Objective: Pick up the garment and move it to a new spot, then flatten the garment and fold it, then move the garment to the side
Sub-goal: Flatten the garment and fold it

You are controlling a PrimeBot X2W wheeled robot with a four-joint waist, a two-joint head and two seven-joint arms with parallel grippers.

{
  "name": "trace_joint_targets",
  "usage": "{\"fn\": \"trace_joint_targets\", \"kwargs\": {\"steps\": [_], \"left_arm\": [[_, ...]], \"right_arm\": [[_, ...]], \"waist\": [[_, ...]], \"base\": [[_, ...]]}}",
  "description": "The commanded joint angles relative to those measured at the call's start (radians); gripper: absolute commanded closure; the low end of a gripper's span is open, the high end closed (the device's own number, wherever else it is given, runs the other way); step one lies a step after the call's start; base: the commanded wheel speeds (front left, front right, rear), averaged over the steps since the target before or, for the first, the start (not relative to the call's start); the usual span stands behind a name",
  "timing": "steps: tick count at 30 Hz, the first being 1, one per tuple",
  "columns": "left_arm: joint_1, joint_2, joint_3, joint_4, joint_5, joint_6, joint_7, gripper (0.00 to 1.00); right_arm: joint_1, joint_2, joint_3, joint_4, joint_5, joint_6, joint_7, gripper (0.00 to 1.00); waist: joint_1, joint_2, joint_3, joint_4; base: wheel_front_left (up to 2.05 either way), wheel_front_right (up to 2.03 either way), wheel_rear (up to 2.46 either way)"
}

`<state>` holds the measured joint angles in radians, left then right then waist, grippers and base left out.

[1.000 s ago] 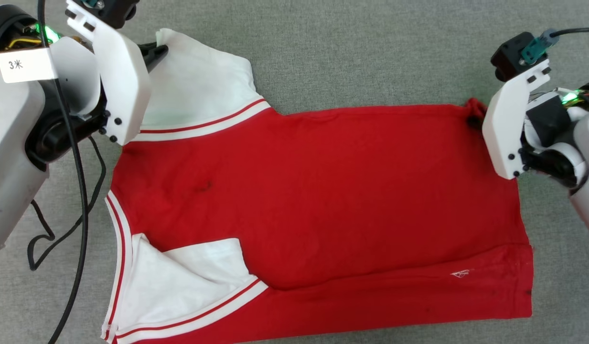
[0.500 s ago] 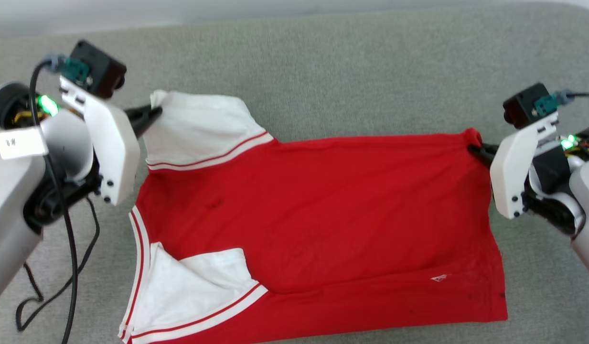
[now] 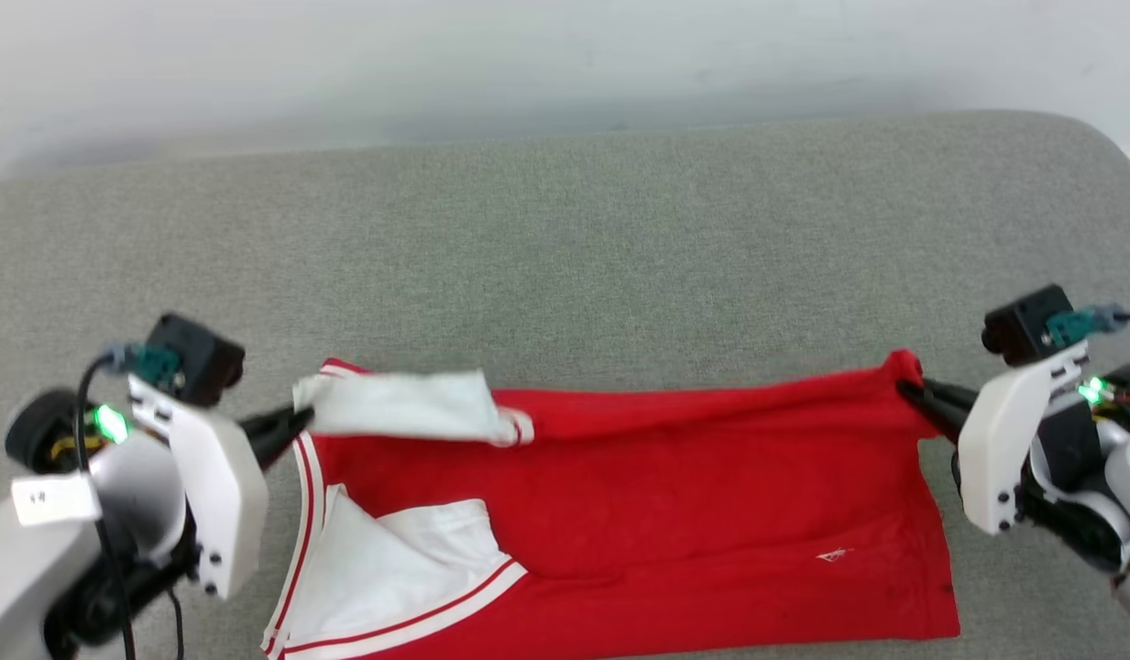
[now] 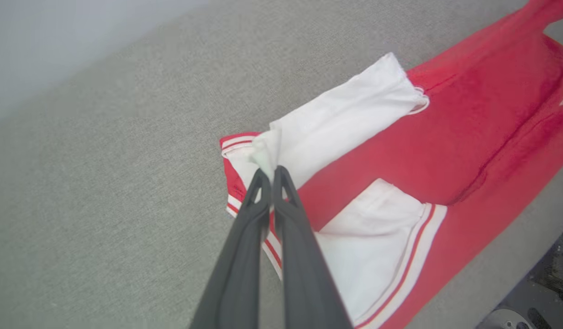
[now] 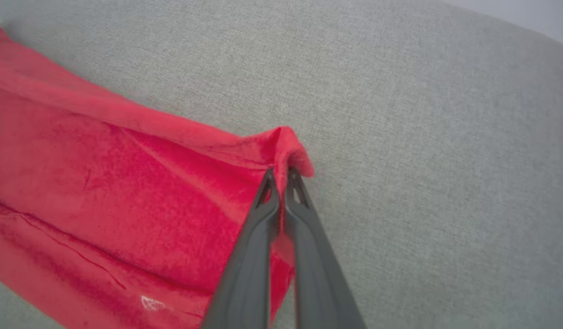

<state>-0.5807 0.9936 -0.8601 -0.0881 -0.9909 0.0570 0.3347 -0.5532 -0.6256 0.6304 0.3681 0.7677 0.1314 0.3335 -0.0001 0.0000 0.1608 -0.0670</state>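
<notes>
Head camera has tilted up since a second ago: a pale wall [image 3: 528, 55] now fills the top of the view, and the whole scene sits lower in the picture.

The garment [image 3: 665, 513] lies on the grey cushion [image 3: 619, 257], collar end to the robot's left and hem to its right.

Left gripper [image 3: 294, 423]: jaws clenched on the tip of the far white sleeve [image 3: 400, 412], as before.

Right gripper [image 3: 908, 390]: jaws pinched shut on the far hem corner, with red cloth bunched over the fingertips in the right wrist view.

Change in the cloth:
- A second ago the far sleeve lay spread flat. It is now raised and pulled into a narrow band that overlaps the red body.
- The far edge runs as a taut line between the two grippers, lifted off the cushion.
- Less of the red back panel shows than before.

The near sleeve [image 3: 390, 568] is still folded in over the body. The hem logo [image 3: 835, 555] is still near the right edge.
</notes>
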Motion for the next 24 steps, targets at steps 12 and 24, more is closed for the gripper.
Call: {"fn": "trace_joint_targets", "kwargs": {"steps": [12, 24], "left_arm": [[0.294, 0.055, -0.020, -0.069, -0.111, 0.108, -0.147, 1.00], [0.339, -0.026, -0.070, 0.061, -0.127, 0.076, -0.154, 1.00]], "right_arm": [[0.309, -0.012, -0.126, -0.169, -0.001, -0.001, 0.020, 1.00], [0.399, 0.060, -0.154, -0.120, -0.058, -0.001, 0.070, 1.00]], "waist": [[0.0001, 0.0000, -0.027, 0.016], [0.0001, 0.0000, 0.013, 0.021]], "base": [[0.00, 0.00, 0.00], [0.00, 0.00, 0.00]]}}
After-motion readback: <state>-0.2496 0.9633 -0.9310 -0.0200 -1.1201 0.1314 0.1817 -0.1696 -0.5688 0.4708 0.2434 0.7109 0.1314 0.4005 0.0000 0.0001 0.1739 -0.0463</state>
